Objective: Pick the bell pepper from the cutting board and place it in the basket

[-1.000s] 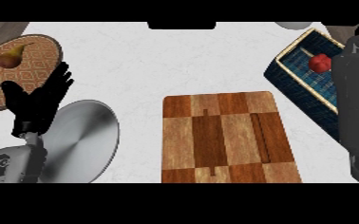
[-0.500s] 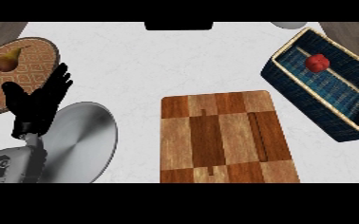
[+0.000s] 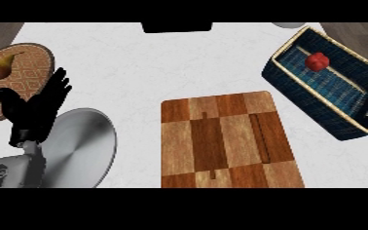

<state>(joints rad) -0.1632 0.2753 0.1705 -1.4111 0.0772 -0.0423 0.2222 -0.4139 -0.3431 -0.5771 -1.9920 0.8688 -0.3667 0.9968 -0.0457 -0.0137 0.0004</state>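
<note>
One bell pepper (image 3: pixel 318 61) in one basket (image 3: pixel 300 101), basket cut off at right edge. One cutting board (image 3: pixel 226 141). Left robot hand (image 3: pixel 37 108) partly hides one grey plate (image 3: pixel 82 146); fingers straight, holding nothing.

White counter (image 3: pixel 137 63), cutting board (image 3: pixel 226 141), blue basket (image 3: pixel 305 98), grey plate (image 3: pixel 82 143), patterned brown plate (image 3: pixel 34 73)

kitchen. white worktop (image 3: pixel 144 63); checkered wooden cutting board (image 3: pixel 226 143) right of the left hand (image 3: pixel 36 109), grey plate (image 3: pixel 82 146) just beside it, woven basket (image 3: pixel 298 102) further right.
</note>
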